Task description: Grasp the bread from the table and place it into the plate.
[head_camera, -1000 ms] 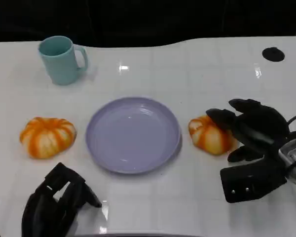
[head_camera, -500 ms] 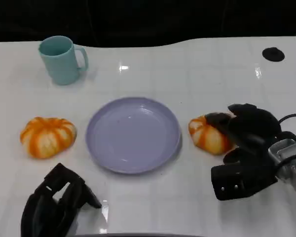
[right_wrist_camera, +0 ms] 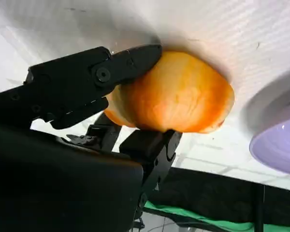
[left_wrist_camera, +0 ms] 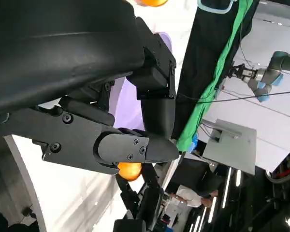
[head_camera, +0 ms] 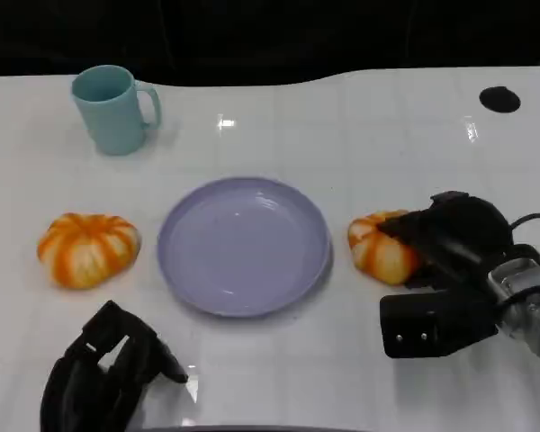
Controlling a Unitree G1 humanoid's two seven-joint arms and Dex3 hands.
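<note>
An orange-and-white striped bread (head_camera: 378, 247) lies on the white table just right of the lilac plate (head_camera: 243, 245). My right hand (head_camera: 454, 238) grips this bread from the right, its fingers wrapped over the bread's right side. In the right wrist view black fingers (right_wrist_camera: 94, 79) press on both sides of the bread (right_wrist_camera: 176, 94), with the plate's rim (right_wrist_camera: 278, 145) close by. A second striped bread (head_camera: 87, 249) lies left of the plate. My left hand (head_camera: 108, 364) hovers above the table at the front left, fingers curled in with nothing in them.
A teal mug (head_camera: 112, 109) stands at the back left. A small black round mark (head_camera: 499, 99) sits at the back right of the table. The table's far edge borders a dark background.
My right hand has come down and closed around the bread right of the plate; the fingers that stood above it now wrap it. The left hand has stayed put.
</note>
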